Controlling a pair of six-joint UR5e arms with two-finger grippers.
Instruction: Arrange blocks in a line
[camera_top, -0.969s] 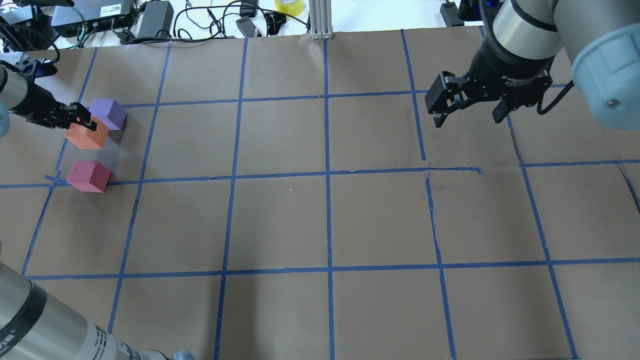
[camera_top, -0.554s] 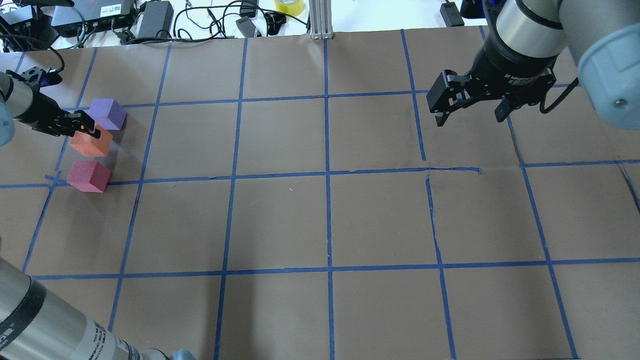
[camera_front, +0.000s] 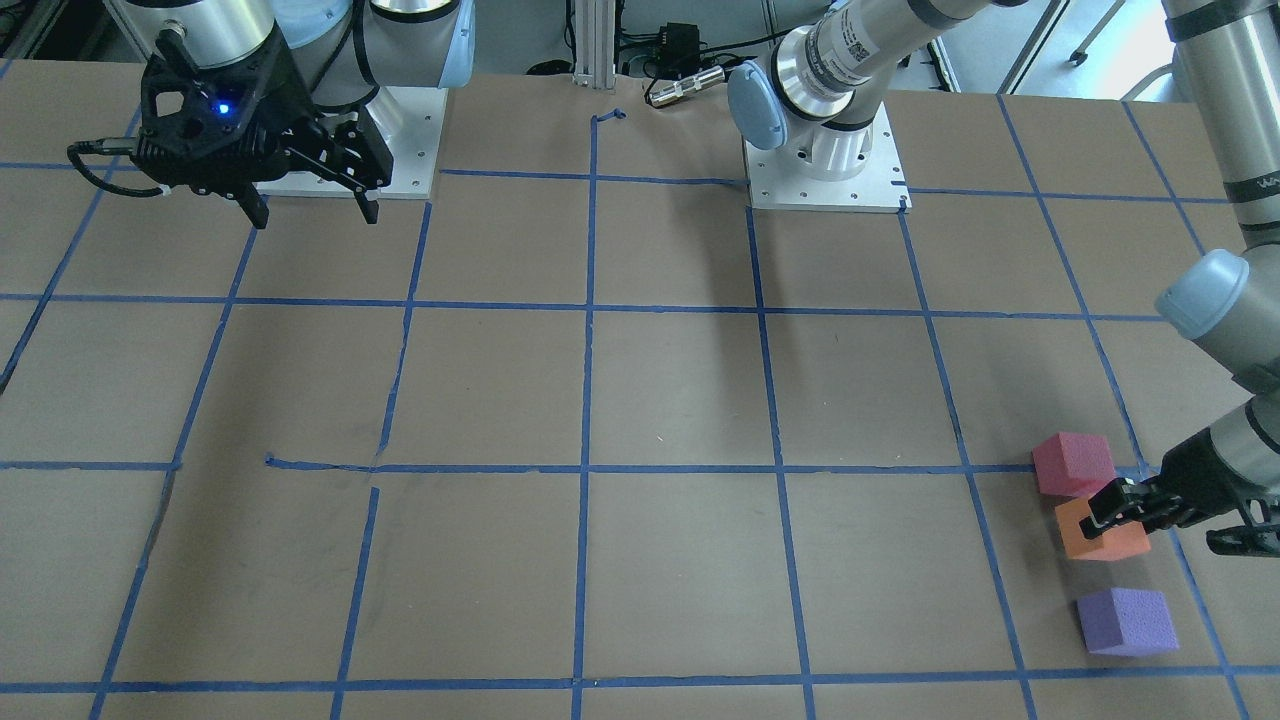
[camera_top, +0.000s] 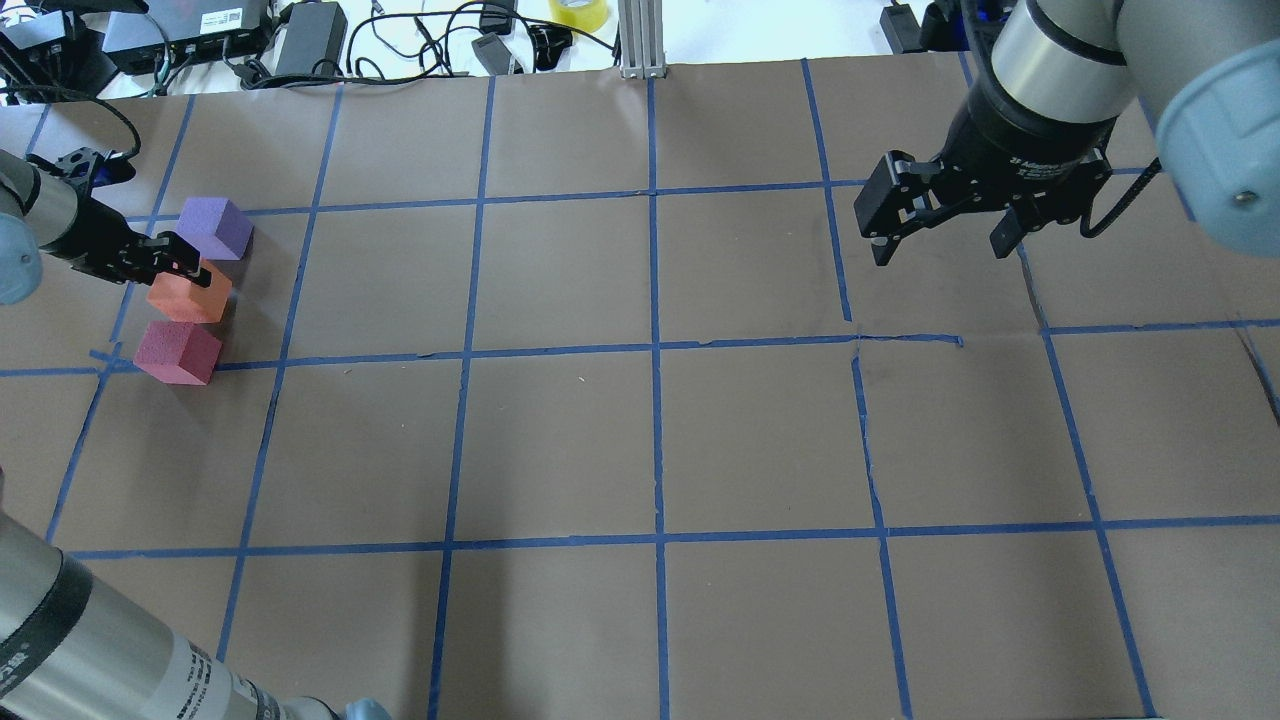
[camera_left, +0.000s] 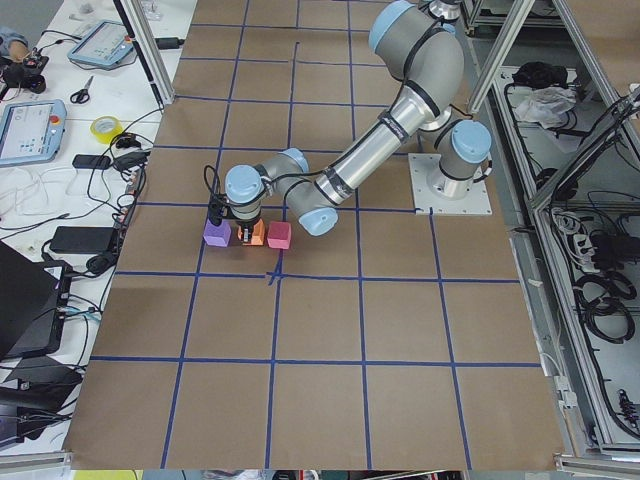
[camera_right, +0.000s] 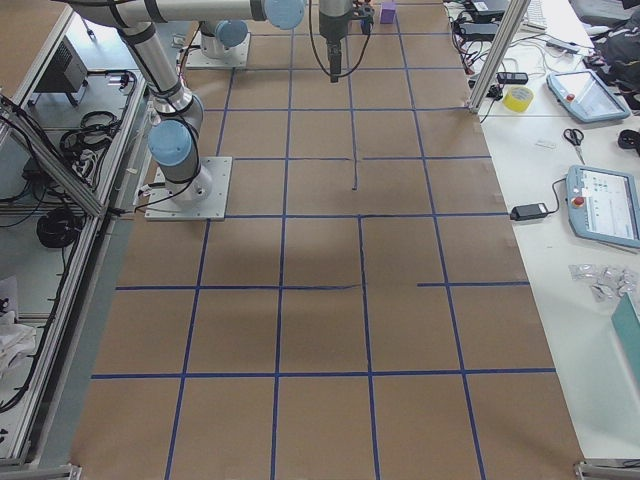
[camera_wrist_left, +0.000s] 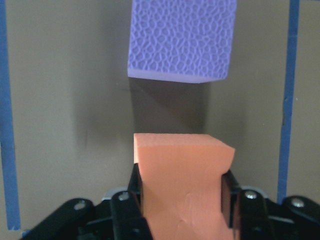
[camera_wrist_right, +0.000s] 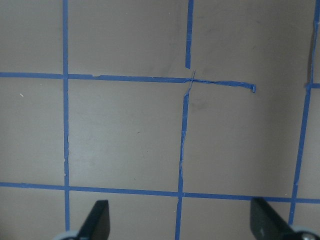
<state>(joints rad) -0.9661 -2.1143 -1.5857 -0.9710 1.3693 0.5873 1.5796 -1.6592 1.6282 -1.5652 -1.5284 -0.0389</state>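
L fingers (camera_wrist_left: 228, 192): 2 of them, closed snug on the orange block (camera_wrist_left: 180, 165), 1 pad on each side. Can't tell if that block is resting on the tabletop (camera_top: 560, 440) or just off it. Blocks: 3 total, 1 per colour. Purple block (camera_wrist_left: 182, 40) is straight ahead of the orange one, w/ a clear gap btwn them. Pink-red block (camera_top: 178, 352) is on the orange's other side, just beside it, maybe touching at a corner. All 3 are at the robot's L end of the blue tape grid (camera_top: 655, 350), roughly in a row. R fingers (camera_wrist_right: 97, 222): also 2, spread wide w/ nothing btwn them, hanging over bare brown paper, well apart from the blocks. 2 arms in all.
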